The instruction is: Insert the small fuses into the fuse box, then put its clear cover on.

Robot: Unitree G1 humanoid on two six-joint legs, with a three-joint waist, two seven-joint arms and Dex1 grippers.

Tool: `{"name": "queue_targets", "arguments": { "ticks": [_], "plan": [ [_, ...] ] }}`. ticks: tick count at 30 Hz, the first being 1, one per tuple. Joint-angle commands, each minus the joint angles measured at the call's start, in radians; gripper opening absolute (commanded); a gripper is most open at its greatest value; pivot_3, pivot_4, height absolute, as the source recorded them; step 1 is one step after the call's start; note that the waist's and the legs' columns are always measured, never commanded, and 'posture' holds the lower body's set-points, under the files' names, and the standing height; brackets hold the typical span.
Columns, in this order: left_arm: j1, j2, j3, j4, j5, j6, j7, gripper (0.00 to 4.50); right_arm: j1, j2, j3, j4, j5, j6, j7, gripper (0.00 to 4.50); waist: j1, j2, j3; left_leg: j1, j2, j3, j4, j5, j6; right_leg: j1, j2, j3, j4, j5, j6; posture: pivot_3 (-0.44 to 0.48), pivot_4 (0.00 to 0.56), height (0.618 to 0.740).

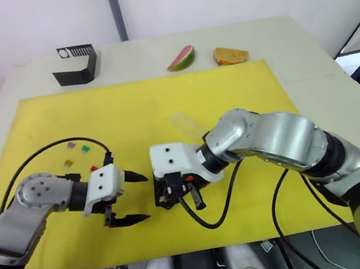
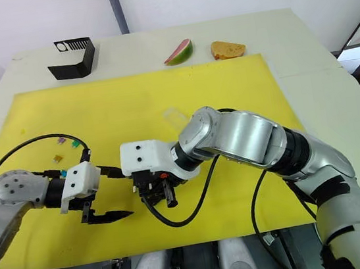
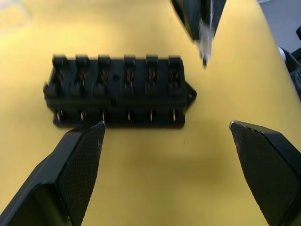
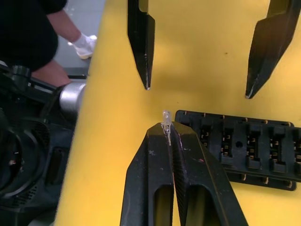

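Right claw (image 4: 168, 134) was clamped on a pale fuse (image 4: 166, 123), its tip sticking out past the fingertips, just short of the fuse box (image 3: 117, 92) end. Box lay flat on the yellow mat (image 1: 228, 95), all visible slots empty. Left claw (image 1: 134, 197) was spread wide, holding nothing, just beside the box, facing it. Loose fuses (image 1: 78, 156) sat beyond the left claw. Clear cover (image 1: 189, 125) lay beyond the right claw, behind its arm.

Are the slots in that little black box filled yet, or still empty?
Empty, as far as shown. In the left wrist view the fuse box has six slots with bare metal contacts and no coloured fuse in any.
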Motion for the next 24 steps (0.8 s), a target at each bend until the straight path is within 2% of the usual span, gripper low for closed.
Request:
{"name": "queue_targets", "arguments": {
  "ticks": [1, 16, 24],
  "plan": [
    [-0.017, -0.003, -0.009, 0.005, 0.037, -0.047, -0.009, 4.43, -0.019, 0.015, 0.017, -0.01, -0.031, 0.006, -0.019, 0.0, 0.0, 0.0, 0.0, 0.0, 0.0, 0.0, 0.0, 0.0, 0.0, 0.0, 0.0, 0.0, 0.0, 0.0, 0.0, 0.0, 0.15, 0.74],
    [-0.053, -0.027, -0.028, 0.007, 0.048, -0.03, -0.01, 4.43, -0.045, 0.009, 0.081, 0.012, -0.097, -0.011, 0.002, 0.0, 0.0, 0.0, 0.0, 0.0, 0.0, 0.0, 0.0, 0.0, 0.0, 0.0, 0.0, 0.0, 0.0, 0.0, 0.0, 0.0, 0.15, 0.74],
    [-0.043, -0.029, -0.028, -0.004, 0.046, -0.025, -0.005, 4.43, -0.063, 0.01, 0.061, 0.018, -0.095, -0.001, 0.023, 0.0, 0.0, 0.0, 0.0, 0.0, 0.0, 0.0, 0.001, 0.0, 0.0, 0.0, 0.0, 0.0, 0.001, 0.0, 0.0, 0.0, 0.15, 0.74]
  ]
}}
